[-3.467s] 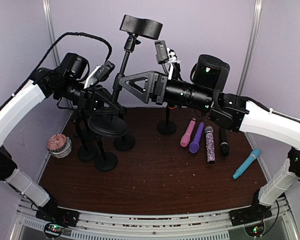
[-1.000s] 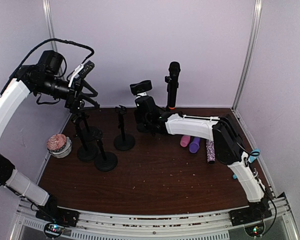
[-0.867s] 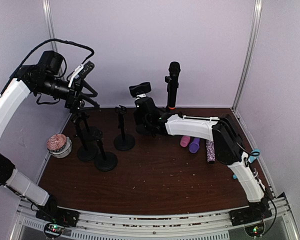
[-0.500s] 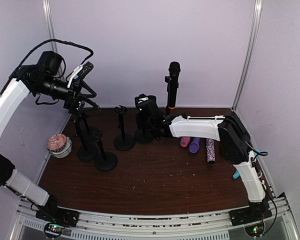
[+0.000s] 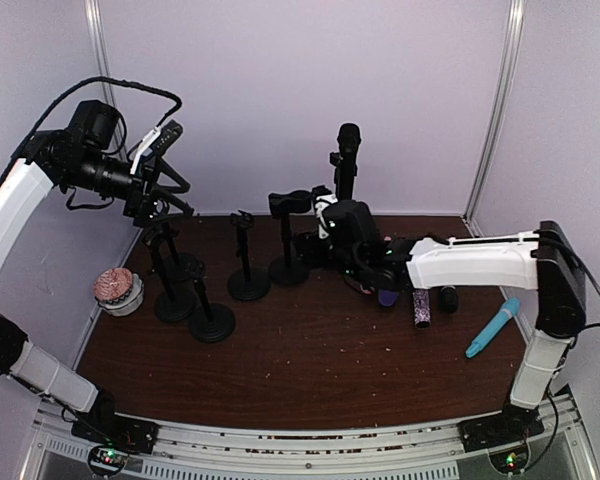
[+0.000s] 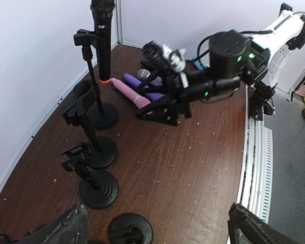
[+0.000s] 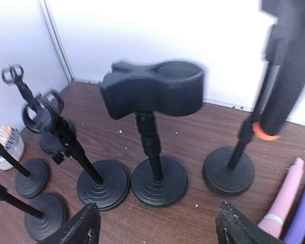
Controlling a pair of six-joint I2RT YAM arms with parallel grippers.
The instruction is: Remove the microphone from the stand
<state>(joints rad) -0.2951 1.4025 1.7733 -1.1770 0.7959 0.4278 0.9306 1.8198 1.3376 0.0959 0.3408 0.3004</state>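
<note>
Right tool (image 7: 157, 231) stands with both fingers spread wide and nothing between them, facing an empty clip stand (image 7: 151, 101) just ahead. Black microphone (image 7: 287, 61) sits upright in its stand (image 7: 229, 170), to the right of that clip stand, at the rear of the bench (image 7: 193, 132). Pink and purple loose microphones (image 7: 287, 201) lie flat nearby. Left tool (image 6: 157, 234) is raised at the left, fully spread, holding nothing.

Black microphone (image 6: 102, 40) — upright in stand (image 6: 103, 117)
</note>
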